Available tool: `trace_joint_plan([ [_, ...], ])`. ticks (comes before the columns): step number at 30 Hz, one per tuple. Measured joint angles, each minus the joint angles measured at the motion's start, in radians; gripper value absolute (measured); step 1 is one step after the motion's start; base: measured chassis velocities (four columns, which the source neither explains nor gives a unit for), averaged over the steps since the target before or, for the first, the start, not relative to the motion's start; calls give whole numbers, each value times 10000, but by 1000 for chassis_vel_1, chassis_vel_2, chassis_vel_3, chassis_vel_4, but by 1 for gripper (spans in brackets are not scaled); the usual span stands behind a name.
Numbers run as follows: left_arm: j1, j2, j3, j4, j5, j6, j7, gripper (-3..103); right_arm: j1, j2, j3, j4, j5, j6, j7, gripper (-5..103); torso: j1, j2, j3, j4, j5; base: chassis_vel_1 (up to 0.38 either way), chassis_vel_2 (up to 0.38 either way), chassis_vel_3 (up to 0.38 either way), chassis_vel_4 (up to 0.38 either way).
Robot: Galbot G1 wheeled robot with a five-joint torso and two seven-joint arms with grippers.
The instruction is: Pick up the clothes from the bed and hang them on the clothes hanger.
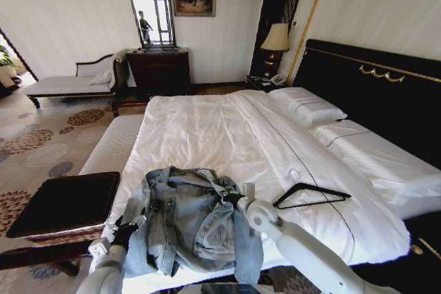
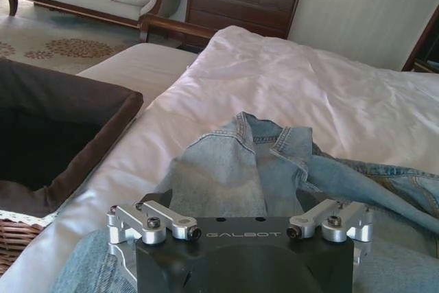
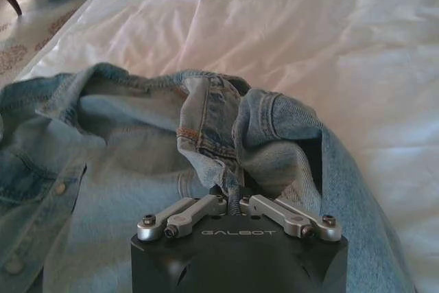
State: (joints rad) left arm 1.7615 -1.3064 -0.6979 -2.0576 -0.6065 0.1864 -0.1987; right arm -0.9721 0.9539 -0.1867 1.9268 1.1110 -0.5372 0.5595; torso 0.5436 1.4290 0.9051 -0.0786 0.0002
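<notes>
Denim jacket lies crumpled at the foot of the bed, on the white duvet. Right end effector sits at the jacket's upper right edge; in the right wrist view its fingers are drawn together, pinching a raised fold of denim. Left end effector is at the jacket's left edge, linkages spread wide, holding nothing, denim just ahead of it. Black clothes hanger lies flat on the duvet, right of the jacket, apart from it.
</notes>
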Motion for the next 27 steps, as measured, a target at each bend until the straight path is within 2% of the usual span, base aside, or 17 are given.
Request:
trace_joint_plan([
  [4, -43, -10, 90, -42, 35, 29, -48, 100, -165, 126, -109, -268, -94, -30, 277, 3, 0, 0, 0, 0, -1, 0, 0, 0, 0],
  [8, -7, -6, 105, -107, 106, 50, -75, 100, -31, 503, -69, -851, 216, 234, 1149, 3, 0, 0, 0, 3, -1, 0, 0, 0, 0],
  [11, -3, 25, 116, -108, 118, 56, -82, 100, 59, 603, -41, -1101, 160, 373, 1261, 3, 0, 0, 0, 3, -2, 0, 0, 0, 0],
  [14, -30, 124, 248, -108, 186, 75, -82, 100, 219, 740, -17, -1451, -238, 500, 1227, 3, 0, -1, 1, 3, -2, 0, 0, 0, 0],
  [15, -72, 161, 310, -108, 214, 88, -85, 100, 247, 743, -19, -1492, -457, 529, 1127, -1, 1, 0, 1, 3, -2, 0, 0, 0, 0],
  [17, -367, 277, 478, -86, 202, 193, -191, 100, 277, 630, -36, -1336, -924, 572, 775, 8, 1, 0, 2, 2, -2, 0, 0, 0, 0],
  [18, -367, 277, 478, -86, 202, 193, -191, 100, 277, 630, -36, -1336, -924, 572, 775, 8, 1, 0, 2, 2, -2, 0, 0, 0, 0],
  [20, -727, 445, 618, -72, -25, 349, -349, 100, 291, 482, -30, -1068, -1298, 662, 435, 19, 0, 0, 1, 0, -4, 0, 0, 0, 0],
  [21, -938, 578, 692, -72, -244, 465, -450, 100, 314, 430, -23, -947, -1440, 734, 276, 19, 0, 0, 1, -1, -3, 0, 0, 0, 0],
  [22, -1214, 750, 779, -69, -573, 633, -596, 100, 367, 390, -17, -826, -1550, 833, 116, 24, 0, 0, 1, -1, -3, 0, 0, 0, 0],
  [23, -1214, 750, 779, -69, -573, 633, -596, 100, 367, 390, -17, -826, -1550, 833, 116, 24, 0, 0, 1, -1, -3, 0, 0, 0, 0],
  [26, -1972, 1133, 1038, 304, -1349, 990, -1011, 100, 571, 387, 40, -639, -1613, 1117, -282, 40, 1, 0, 2, 1, -3, 0, 0, 0, 0],
  [27, -1972, 1133, 1038, 304, -1349, 990, -1011, 100, 571, 387, 40, -639, -1613, 1117, -282, 40, 1, 0, 2, 1, -3, 0, 0, 0, 0],
])
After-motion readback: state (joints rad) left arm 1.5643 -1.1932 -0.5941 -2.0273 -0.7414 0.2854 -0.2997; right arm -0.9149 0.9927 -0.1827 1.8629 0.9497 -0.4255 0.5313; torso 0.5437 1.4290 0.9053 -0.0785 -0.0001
